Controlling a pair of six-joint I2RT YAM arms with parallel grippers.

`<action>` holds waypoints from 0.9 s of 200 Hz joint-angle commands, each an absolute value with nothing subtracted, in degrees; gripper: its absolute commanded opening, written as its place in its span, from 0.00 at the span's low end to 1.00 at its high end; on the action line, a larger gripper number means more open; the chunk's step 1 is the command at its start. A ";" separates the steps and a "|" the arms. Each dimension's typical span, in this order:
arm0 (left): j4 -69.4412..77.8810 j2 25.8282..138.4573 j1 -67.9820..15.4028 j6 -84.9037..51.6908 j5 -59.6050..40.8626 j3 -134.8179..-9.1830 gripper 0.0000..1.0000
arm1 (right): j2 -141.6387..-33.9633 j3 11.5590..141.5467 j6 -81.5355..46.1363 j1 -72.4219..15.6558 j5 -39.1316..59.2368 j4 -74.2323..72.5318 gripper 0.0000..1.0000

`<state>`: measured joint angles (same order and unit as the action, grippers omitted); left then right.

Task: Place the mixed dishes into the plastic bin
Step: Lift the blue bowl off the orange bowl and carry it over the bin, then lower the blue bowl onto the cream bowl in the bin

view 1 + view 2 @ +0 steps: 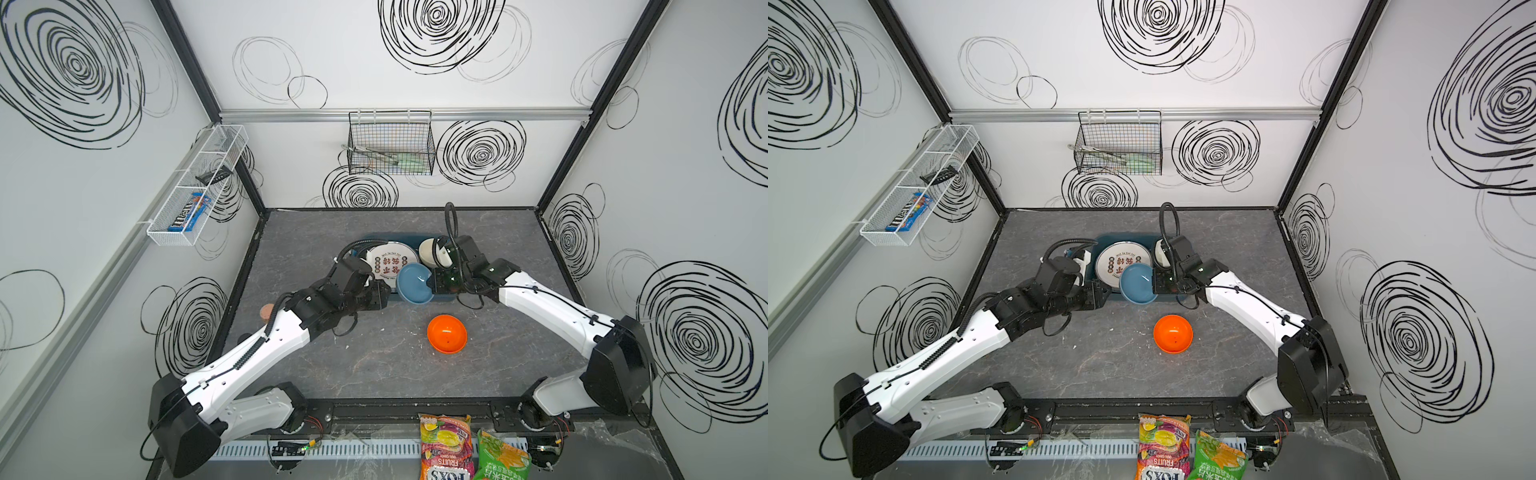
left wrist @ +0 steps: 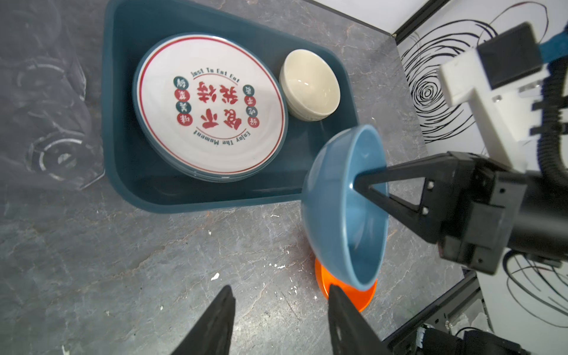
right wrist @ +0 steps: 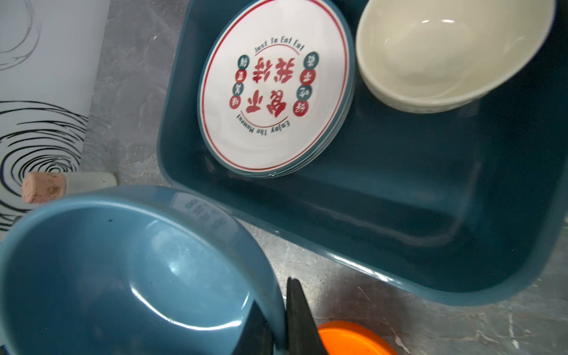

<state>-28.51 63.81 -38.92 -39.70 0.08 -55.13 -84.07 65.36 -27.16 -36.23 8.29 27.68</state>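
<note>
Blue bowl (image 1: 414,282) is pinched by its rim in the right gripper (image 3: 278,310), tipped on its side over the near edge of the bin (image 2: 196,203). Just left of it the left gripper (image 2: 279,295) has its jaws apart, nothing between them. Inside the bin there's a stack of plates (image 2: 212,101) on the left and a cream bowl (image 2: 310,83) far right. The orange bowl (image 1: 446,333) sits on the table (image 1: 374,365), nearer and apart from the bin.

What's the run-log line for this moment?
right jaws: shut on blue bowl rim | left jaws: open, empty | bin: plates, cream bowl | table: orange bowl
</note>
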 commanded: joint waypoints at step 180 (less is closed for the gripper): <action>-20.96 51.35 -31.03 -44.78 -13.10 -39.25 0.73 | -109.47 94.09 -24.48 -20.53 2.21 42.86 0.05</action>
<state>-22.57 52.47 -31.68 -44.07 -12.53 -40.14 -108.20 90.28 -25.17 -21.45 3.11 40.62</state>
